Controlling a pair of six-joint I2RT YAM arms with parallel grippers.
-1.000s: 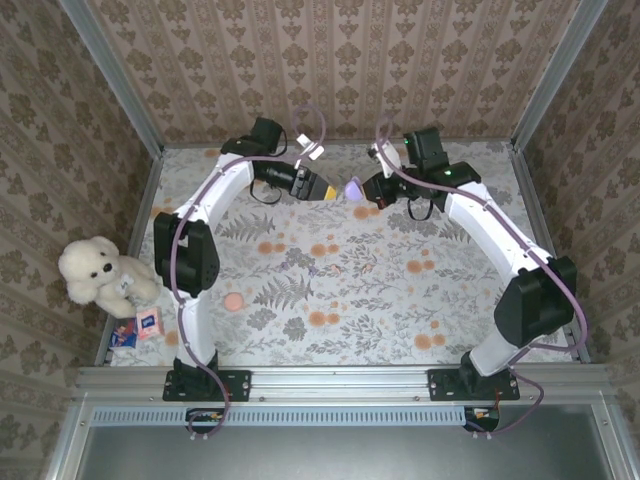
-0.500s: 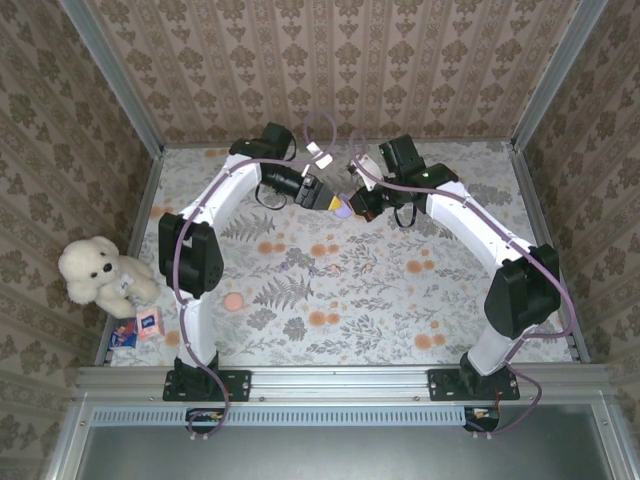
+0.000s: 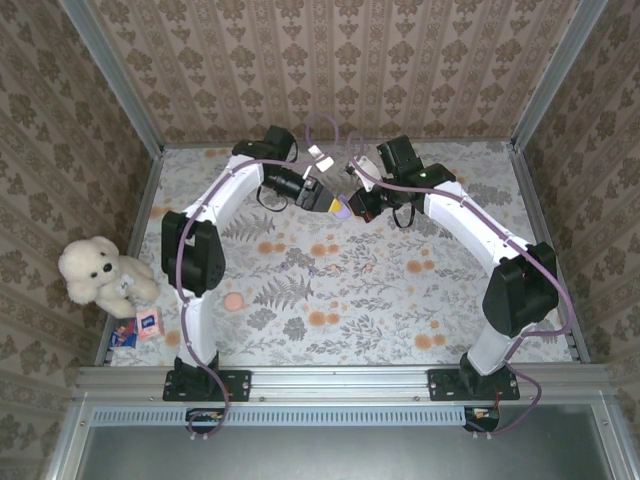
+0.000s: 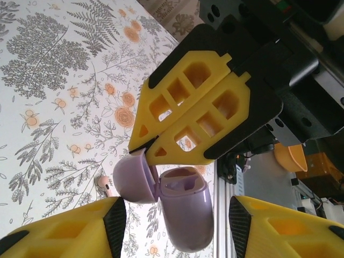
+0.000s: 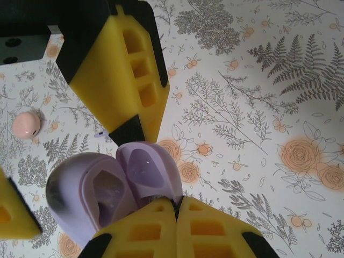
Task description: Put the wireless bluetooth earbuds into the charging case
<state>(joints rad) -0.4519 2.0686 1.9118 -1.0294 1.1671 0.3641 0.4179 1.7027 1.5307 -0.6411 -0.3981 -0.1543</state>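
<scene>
Above the worktop (image 3: 400, 300) near its far edge, with the right tool (image 5: 176, 201) clamped on the lilac charging case (image 4: 188, 215) by its open lid (image 4: 134, 183), bring the left tool (image 4: 176, 207), jaws apart either side of the body, in squarely and gently, not wrenching that lid.

Open lilac charging case (image 4: 185, 215), aloft

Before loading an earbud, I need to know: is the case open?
Open: on the case the lid is hinged back, cavity exposed.
</scene>
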